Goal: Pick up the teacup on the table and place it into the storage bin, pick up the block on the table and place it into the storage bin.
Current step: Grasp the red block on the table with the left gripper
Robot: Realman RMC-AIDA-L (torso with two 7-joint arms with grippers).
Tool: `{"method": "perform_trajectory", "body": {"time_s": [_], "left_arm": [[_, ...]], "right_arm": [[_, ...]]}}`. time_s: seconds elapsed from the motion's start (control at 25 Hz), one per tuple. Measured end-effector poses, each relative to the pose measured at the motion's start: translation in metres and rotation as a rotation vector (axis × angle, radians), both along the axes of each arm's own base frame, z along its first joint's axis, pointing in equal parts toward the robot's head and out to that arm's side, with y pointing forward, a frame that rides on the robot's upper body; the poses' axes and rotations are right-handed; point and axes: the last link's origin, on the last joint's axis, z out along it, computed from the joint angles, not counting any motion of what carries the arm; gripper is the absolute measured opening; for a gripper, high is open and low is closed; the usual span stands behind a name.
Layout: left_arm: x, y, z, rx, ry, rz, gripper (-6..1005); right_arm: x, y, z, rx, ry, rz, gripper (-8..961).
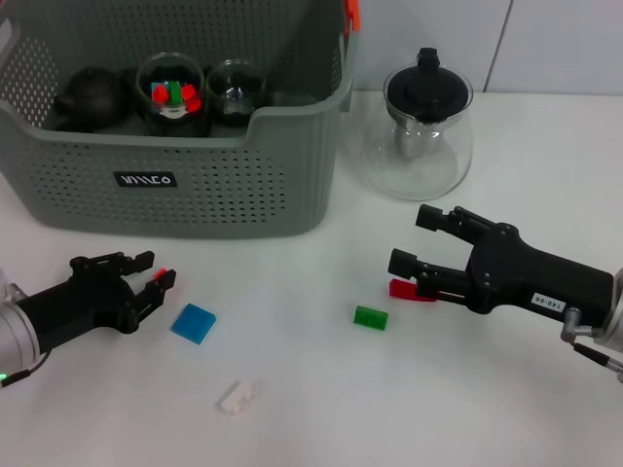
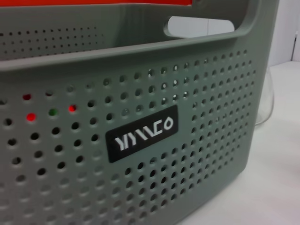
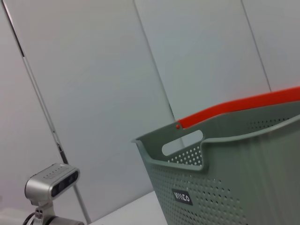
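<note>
Storage bin (image 1: 195,185) sitting at the table's far left — open tabletop in front. Left gripper (image 1: 146,285) hovering near the blue block (image 1: 194,323), jaws partly closed on a small red piece. Right gripper (image 1: 417,243) gaping beside the red block (image 1: 404,290) — touching nothing.

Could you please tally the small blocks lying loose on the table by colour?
Blue block: 1
Green block: 1
Red block: 1, beside the right pincer
White block: 1
Total: 4, not counting the red piece at the left pincer.
</note>
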Motion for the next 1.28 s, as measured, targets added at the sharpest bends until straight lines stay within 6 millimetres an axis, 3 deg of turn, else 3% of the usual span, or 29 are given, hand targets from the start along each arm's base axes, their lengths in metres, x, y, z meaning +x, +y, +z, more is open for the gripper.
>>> {"method": "perform_trajectory", "body": {"time_s": [0.72, 0.8, 1.28], "left_arm": [[-0.0039, 0.0022, -0.0014, 0.007, 0.021, 0.025, 379], [-0.0038, 0.0020, -0.0019, 0.006, 0.019, 0.026, 432], [-0.0033, 0.0033, -0.0083, 0.008, 0.033, 0.020, 493]], "right_arm": [[-0.0007, -0.0001, 0.0005, 0.001, 0.006, 0.002, 944], [-0.0007, -0.0001, 0.0005, 0.001, 0.006, 0.002, 944], [-0.0003, 0.0001, 0.0011, 0.002, 0.004, 0.002, 944]]}}
